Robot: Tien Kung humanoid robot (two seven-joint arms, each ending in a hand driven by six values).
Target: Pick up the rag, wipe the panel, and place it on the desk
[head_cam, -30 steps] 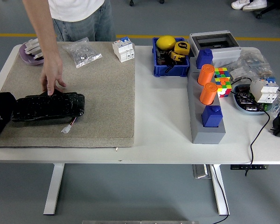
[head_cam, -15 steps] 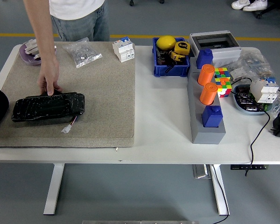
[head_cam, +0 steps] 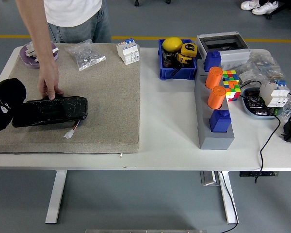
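Observation:
The black panel (head_cam: 53,109) lies on a beige mat (head_cam: 106,97) at the table's left, with a small white connector (head_cam: 69,133) on a wire at its front edge. My left hand (head_cam: 5,104) comes in from the left edge as a black lump, closed on a bunched black rag (head_cam: 12,91), and is held raised over the panel's left end. Hand and rag are both black and hard to tell apart. A person at the far side presses a hand (head_cam: 49,86) on the panel's back edge. My right hand is out of view.
At the mat's back lie a purple dish (head_cam: 26,54), a bag of small parts (head_cam: 87,55) and a white breaker (head_cam: 128,51). To the right stand a blue bin (head_cam: 175,60), a grey block with orange and blue pegs (head_cam: 216,114), a colour cube (head_cam: 231,82) and cables.
My left hand with the rag drew back off the panel to the left edge, then rose and came back over its left end. The person's hand stayed on the panel.

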